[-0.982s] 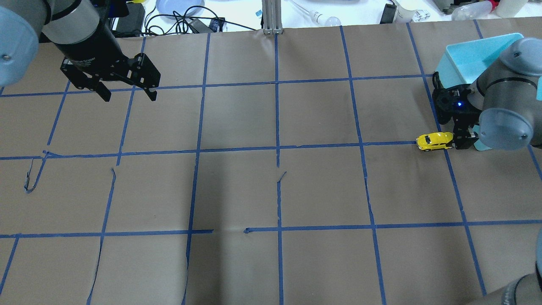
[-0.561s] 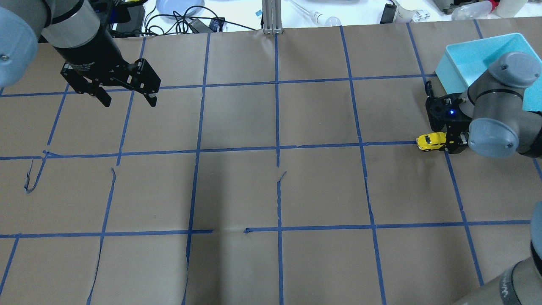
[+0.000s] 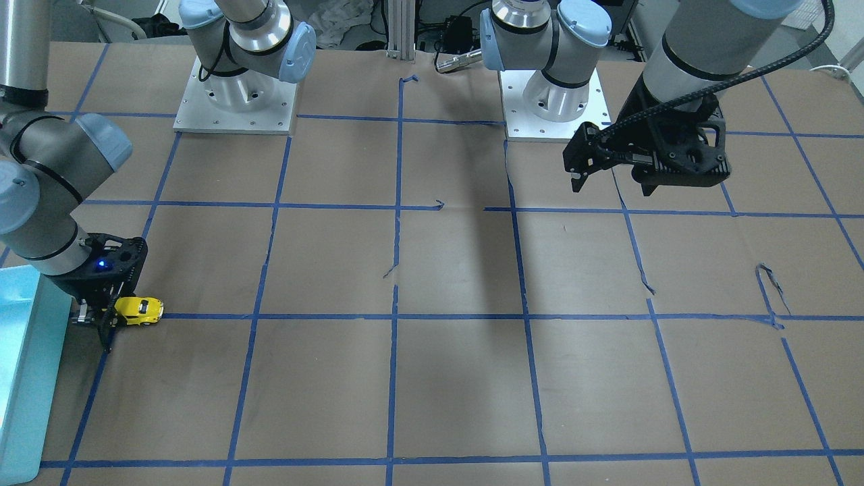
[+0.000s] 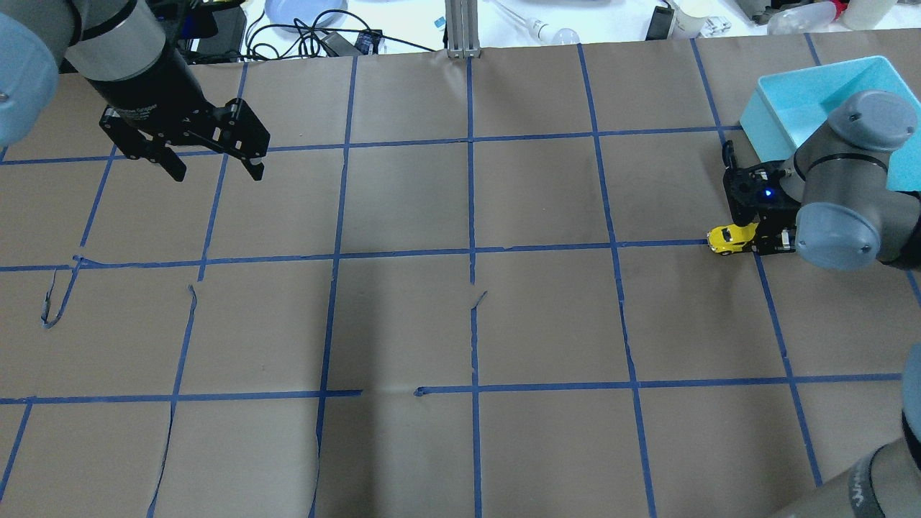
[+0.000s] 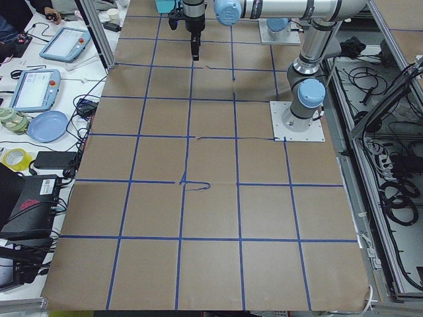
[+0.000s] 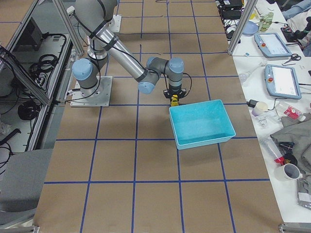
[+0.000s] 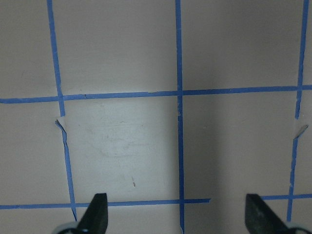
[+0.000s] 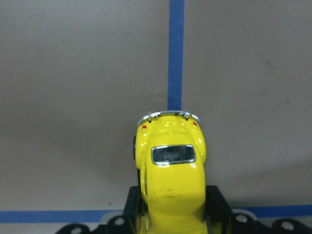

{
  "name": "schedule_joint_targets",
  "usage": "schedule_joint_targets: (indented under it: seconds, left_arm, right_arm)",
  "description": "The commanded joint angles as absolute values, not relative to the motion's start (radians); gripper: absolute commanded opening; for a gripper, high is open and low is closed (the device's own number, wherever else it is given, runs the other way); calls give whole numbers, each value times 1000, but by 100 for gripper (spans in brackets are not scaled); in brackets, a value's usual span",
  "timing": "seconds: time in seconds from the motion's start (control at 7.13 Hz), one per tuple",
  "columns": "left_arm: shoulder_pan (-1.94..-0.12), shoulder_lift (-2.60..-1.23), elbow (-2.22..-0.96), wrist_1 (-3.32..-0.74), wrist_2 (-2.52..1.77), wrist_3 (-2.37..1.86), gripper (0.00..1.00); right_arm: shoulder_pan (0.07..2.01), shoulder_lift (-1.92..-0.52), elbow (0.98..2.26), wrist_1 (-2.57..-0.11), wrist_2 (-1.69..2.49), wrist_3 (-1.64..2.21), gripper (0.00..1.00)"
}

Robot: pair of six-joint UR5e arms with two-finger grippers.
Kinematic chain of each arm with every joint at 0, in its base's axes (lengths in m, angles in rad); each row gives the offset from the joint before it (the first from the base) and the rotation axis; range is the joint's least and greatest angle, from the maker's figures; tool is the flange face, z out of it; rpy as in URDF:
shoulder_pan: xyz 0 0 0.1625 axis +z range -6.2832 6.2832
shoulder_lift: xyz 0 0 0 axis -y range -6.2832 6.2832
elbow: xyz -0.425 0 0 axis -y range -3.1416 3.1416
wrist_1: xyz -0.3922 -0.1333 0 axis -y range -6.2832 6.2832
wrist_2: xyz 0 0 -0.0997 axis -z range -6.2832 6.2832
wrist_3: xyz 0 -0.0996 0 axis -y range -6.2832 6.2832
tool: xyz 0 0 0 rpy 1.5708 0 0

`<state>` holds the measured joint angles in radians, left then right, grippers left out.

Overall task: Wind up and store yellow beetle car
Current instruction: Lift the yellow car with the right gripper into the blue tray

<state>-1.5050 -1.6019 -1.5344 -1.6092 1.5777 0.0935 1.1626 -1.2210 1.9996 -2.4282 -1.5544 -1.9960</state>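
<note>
The yellow beetle car (image 4: 728, 238) sits at the table's right side, on a blue tape line beside the teal bin. My right gripper (image 4: 754, 240) is shut on one end of the car, low at the table. The right wrist view shows the car (image 8: 170, 170) between the black fingers (image 8: 217, 202), the free end's silver bumper pointing away. The car (image 3: 140, 309) also shows in the front view, its free end sticking out of the right gripper (image 3: 108, 314). My left gripper (image 4: 216, 171) hangs open and empty above the far left of the table, and shows in the front view (image 3: 611, 187).
A teal bin (image 4: 791, 101) stands at the far right, just behind the right gripper; it also shows in the front view (image 3: 27, 371). Brown paper with a blue tape grid (image 4: 471, 252) covers the table. Cables and clutter lie beyond the far edge.
My right gripper has moved further over the car's end and closed in on it, so less of the car shows. The left gripper has shifted only slightly.
</note>
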Motion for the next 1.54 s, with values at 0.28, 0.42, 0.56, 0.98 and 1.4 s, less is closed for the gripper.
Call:
schedule_joint_targets:
  seconds: [0.28,0.42,0.56,0.98,1.4]
  left_arm:
    - [-1502,-1588,-1531,-1614,1585,94,100]
    - [-1502,-1586,-1531,-1614,1585,94,100]
    - [-1502,-1586,-1534,-1612,1582,94,100]
    - [-1502,-1586,-1537,-1608,1583,94,100]
    - [-1502,-1588,-1537,-1606,1588,95,100]
  right_arm:
    - [1169,-1319,1863,-2267,-1540,-1973,0]
    - [1163,-1334,1724,-2090,-1525,-1953,0]
    - [1160,-1321,1578,-1930,-1523,-1953,0]
    - [1006,-1223,1448,-1897,-1554,-2107,0]
    - [956,-1025,1349,-2008,-1545,-2334,0]
